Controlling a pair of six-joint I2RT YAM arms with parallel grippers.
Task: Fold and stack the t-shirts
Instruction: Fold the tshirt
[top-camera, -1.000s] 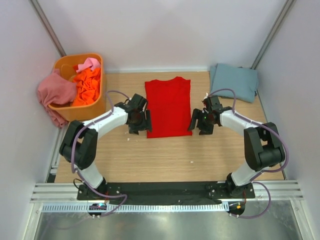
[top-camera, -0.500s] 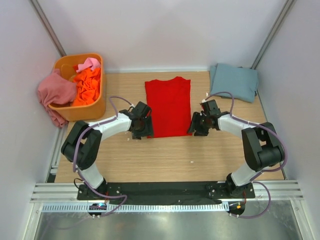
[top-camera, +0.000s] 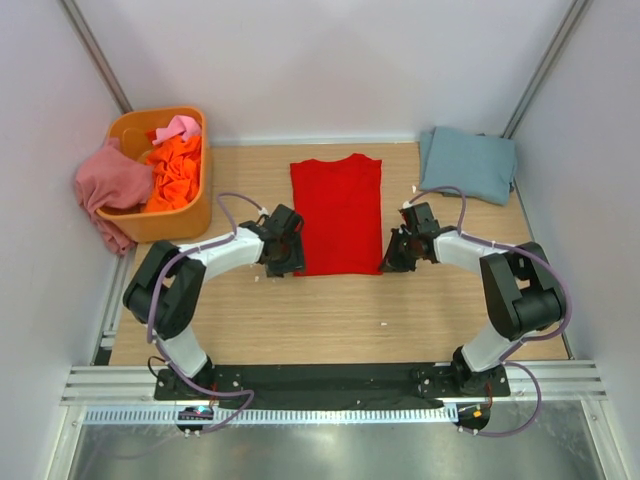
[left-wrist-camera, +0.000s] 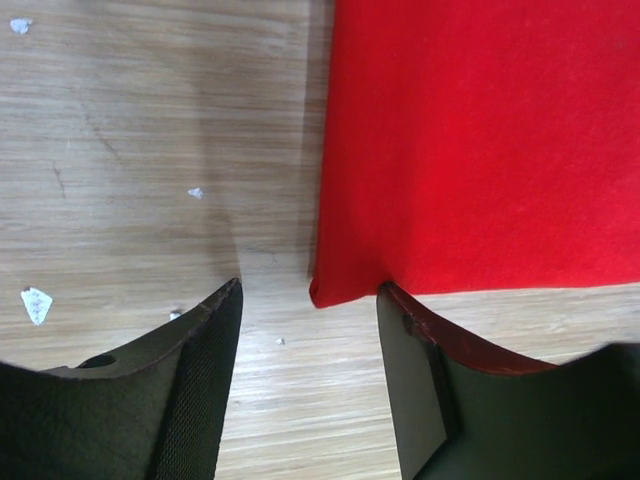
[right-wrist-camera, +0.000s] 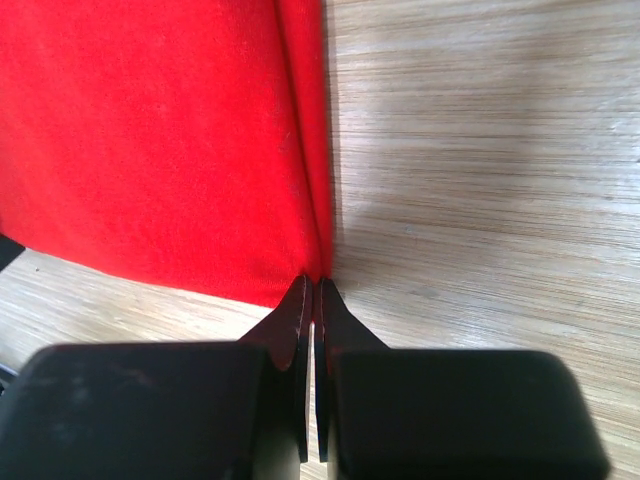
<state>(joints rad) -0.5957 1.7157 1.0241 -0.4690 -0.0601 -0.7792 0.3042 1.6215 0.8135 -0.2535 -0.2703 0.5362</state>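
Note:
A red t-shirt (top-camera: 338, 212) lies flat in a long folded strip at the middle of the table. My left gripper (left-wrist-camera: 310, 292) is open low over the wood, one finger on each side of the shirt's near left corner (left-wrist-camera: 335, 288); in the top view that gripper (top-camera: 289, 264) sits at the same corner. My right gripper (right-wrist-camera: 313, 283) is shut, its tips pinching the near right corner of the red t-shirt (right-wrist-camera: 160, 140), and shows in the top view (top-camera: 391, 263) at that corner. A folded grey-blue t-shirt (top-camera: 468, 162) lies at the back right.
An orange plastic tub (top-camera: 190, 218) stands at the back left, holding a crumpled orange shirt (top-camera: 176, 170) and a pink one (top-camera: 182, 127). A dusty rose shirt (top-camera: 108, 186) hangs over its left rim. Small white specks (left-wrist-camera: 36, 303) dot the wood. White walls close in on three sides.
Both grippers slid toward the near corners of the red shirt. The right jaws closed onto the near right corner, while the left jaws narrowed but stay apart.

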